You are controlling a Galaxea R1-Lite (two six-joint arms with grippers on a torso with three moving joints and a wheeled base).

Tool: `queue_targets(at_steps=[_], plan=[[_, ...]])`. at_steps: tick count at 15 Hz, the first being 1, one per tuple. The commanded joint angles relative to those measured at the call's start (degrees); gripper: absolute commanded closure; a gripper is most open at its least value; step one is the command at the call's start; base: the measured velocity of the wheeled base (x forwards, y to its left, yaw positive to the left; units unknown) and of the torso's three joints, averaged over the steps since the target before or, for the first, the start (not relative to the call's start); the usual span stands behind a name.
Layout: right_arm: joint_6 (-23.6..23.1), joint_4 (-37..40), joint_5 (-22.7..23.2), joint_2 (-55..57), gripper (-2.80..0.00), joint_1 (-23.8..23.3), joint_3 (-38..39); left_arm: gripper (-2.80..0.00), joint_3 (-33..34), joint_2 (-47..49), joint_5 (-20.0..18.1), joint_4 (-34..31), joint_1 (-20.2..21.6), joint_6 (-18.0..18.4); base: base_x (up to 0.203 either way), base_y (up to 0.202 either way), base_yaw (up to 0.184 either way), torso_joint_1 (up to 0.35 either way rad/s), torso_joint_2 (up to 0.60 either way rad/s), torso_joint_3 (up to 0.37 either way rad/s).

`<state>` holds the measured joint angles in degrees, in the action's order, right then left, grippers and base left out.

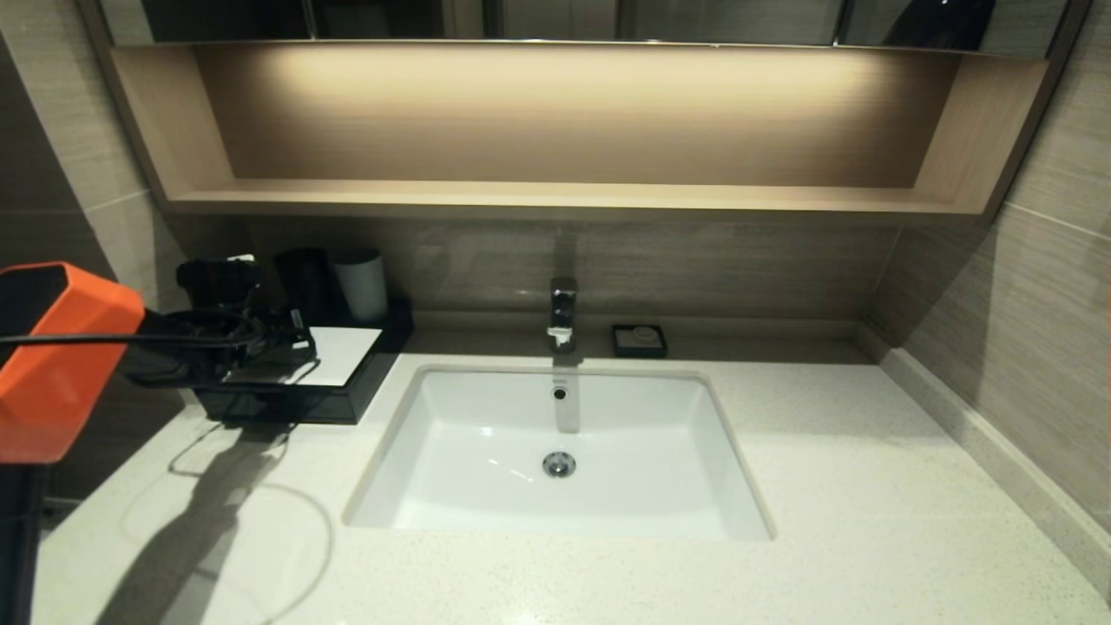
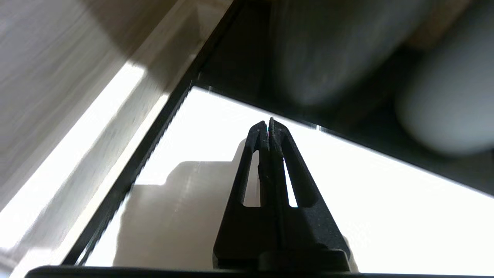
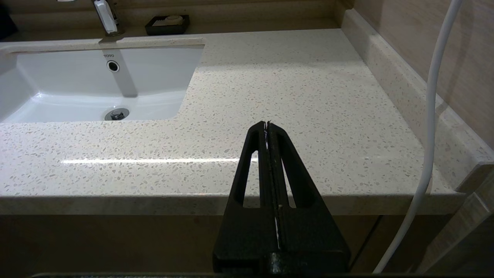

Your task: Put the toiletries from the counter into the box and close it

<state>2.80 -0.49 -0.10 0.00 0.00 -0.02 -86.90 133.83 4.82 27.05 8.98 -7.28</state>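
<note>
Where the counter [image 1: 851,486] runs off to the left of the white basin [image 1: 555,521], the low black box [image 1: 347,395] sits against the back wall, its front closed flush and its white top panel [image 1: 343,351] facing up. The left arm reaches in from the left edge, orange casing nearest me, and its left gripper [image 1: 299,347] hovers low over that white panel, just above it as far as I can tell. From the left wrist camera the two black fingers [image 2: 256,154] are pressed tight together with nothing between them, pointing at the far edge of the panel. On the rear part of the box stand a dark cup [image 1: 304,282] and a pale grey cup [image 1: 362,284], side by side. I can't see any of the wrapped toiletry packets on the stone. A chrome faucet [image 1: 562,314] rises behind the basin, with a small black soap dish [image 1: 639,339] just to its right. The right gripper [image 3: 267,125] hangs off the front edge of the counter, well right of the basin, clenched on nothing
</note>
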Motion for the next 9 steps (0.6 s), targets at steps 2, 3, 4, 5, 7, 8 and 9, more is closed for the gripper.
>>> queue_targets(at_steps=[2,3,4,5,7,8,9], plan=[[0.0,0.0,0.0,0.1,0.00,0.0,0.0,0.00,9.2,-6.8,0.3,4.4,0.0,-0.1,0.000,0.000,0.000,0.000,0.00,0.000],[0.0,0.0,0.0,0.1,0.00,0.0,0.0,0.00,11.9,-8.4,0.6,6.2,0.0,-0.1,0.000,0.000,0.000,0.000,0.00,0.000],[0.0,0.0,0.0,0.1,0.00,0.0,0.0,0.00,15.7,-10.5,0.8,8.4,0.0,-0.1,0.000,0.000,0.000,0.000,0.00,0.000],[0.0,0.0,0.0,0.1,0.00,0.0,-0.1,0.00,19.8,-12.5,0.9,10.8,0.0,0.0,0.000,0.000,0.000,0.000,0.00,0.000],[0.0,0.0,0.0,0.1,0.00,0.0,0.0,0.00,28.1,-16.6,0.9,16.5,0.0,0.1,0.000,0.000,0.000,0.000,0.00,0.000],[0.0,0.0,0.0,0.1,0.00,0.0,0.0,0.00,32.7,-18.9,0.9,19.7,-0.3,0.1,0.000,0.000,0.000,0.000,0.00,0.000],[0.0,0.0,0.0,0.1,0.00,0.0,0.0,0.00,36.6,-20.8,0.8,22.4,-0.6,0.1,0.000,0.000,0.000,0.000,0.00,0.000]])
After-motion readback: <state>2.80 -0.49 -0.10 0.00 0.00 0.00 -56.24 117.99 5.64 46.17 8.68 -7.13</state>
